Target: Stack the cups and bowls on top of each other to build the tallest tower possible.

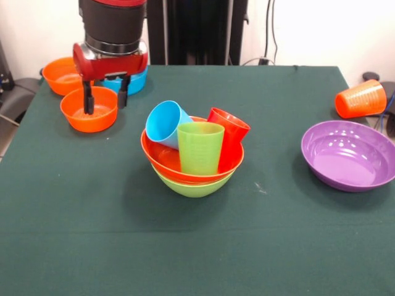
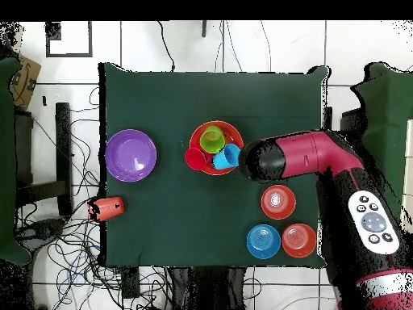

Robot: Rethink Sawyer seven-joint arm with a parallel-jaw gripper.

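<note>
The tower is a large lime green bowl [image 1: 193, 185] with an orange-red bowl [image 1: 162, 157] nested in it. Light blue [image 1: 164, 123], lime green [image 1: 199, 148] and red [image 1: 231, 137] cups stand loosely inside. It also shows in the overhead view [image 2: 214, 148]. My gripper [image 1: 106, 98] is open at the far left, raised in front of a small orange bowl [image 1: 89, 114]. In the front view one finger [image 1: 89, 100] shows against the bowl's inside, the other [image 1: 122, 95] just outside its right rim. In the overhead view the arm [image 2: 298, 157] hides the gripper.
A second small orange bowl [image 1: 62, 75] and a small blue bowl [image 1: 134, 81] sit behind the gripper. A large purple bowl [image 1: 349, 154] lies at the right. An orange cup [image 1: 361, 98] lies on its side at the table's right edge.
</note>
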